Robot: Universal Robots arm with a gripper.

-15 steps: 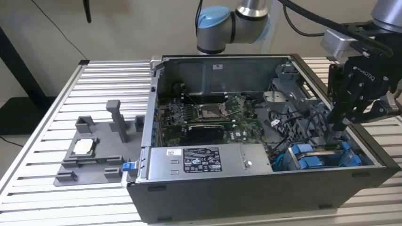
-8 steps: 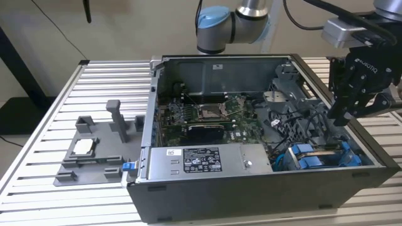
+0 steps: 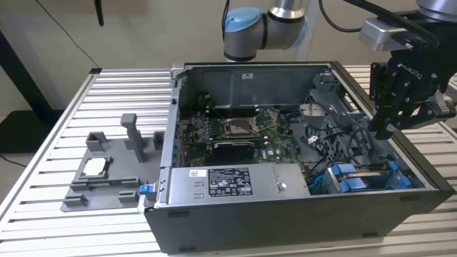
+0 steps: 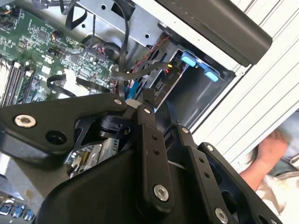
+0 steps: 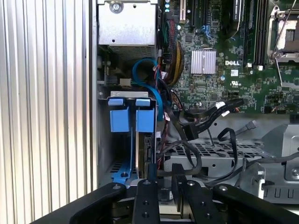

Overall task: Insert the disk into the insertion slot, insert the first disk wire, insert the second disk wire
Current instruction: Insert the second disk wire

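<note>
A grey arm (image 3: pixel 270 32) with a blue joint cap (image 3: pixel 238 22), a black cable (image 3: pixel 400 21), and a black gripper (image 3: pixel 386 128) studded with silver screws (image 4: pixel 161 192).

The counter (image 3: pixel 128 85) is ribbed bare metal, silvery with a dull sheen. On it, the computer case (image 3: pixel 286 225) has a matt black outer shell and plain grey sheet metal within. The insertion slot (image 5: pixel 103 154) is the same dull grey metal, fitted with smooth bright blue plastic tabs (image 5: pixel 119 119). The tool (image 5: pixel 164 186) looks matt black, set with shiny metal pins. The motherboard (image 5: pixel 243 88) is glossy green, its heat sink (image 5: pixel 203 62) finned bright metal. The fixture (image 3: pixel 107 176) beside the case is matt grey plastic.
</note>
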